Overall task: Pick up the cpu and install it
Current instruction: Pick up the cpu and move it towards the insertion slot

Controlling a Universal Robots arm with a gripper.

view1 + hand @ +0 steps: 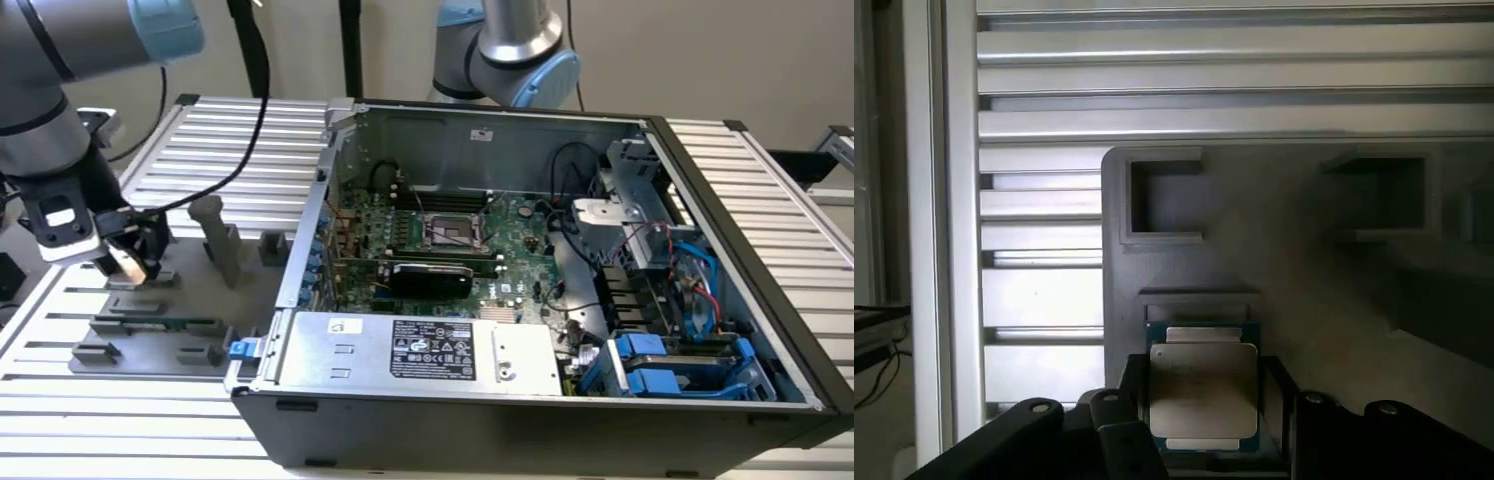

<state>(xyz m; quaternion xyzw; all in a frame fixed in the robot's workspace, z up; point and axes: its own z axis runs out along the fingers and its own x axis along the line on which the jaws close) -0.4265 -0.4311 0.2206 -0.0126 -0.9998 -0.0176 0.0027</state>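
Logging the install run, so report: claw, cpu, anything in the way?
Claw shut on cpu, exterior view's left. Cpu over grey holder tray; lift unclear. Grey upright post stands between claw and open computer case.

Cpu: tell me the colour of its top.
The cpu top is silver-grey, rimmed green; wrist view shows it best.

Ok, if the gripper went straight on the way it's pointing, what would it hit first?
The gripper has the cpu between its fingers, so the first thing in line looks like the grey holder tray just beyond it; how much gap there is remains unclear.
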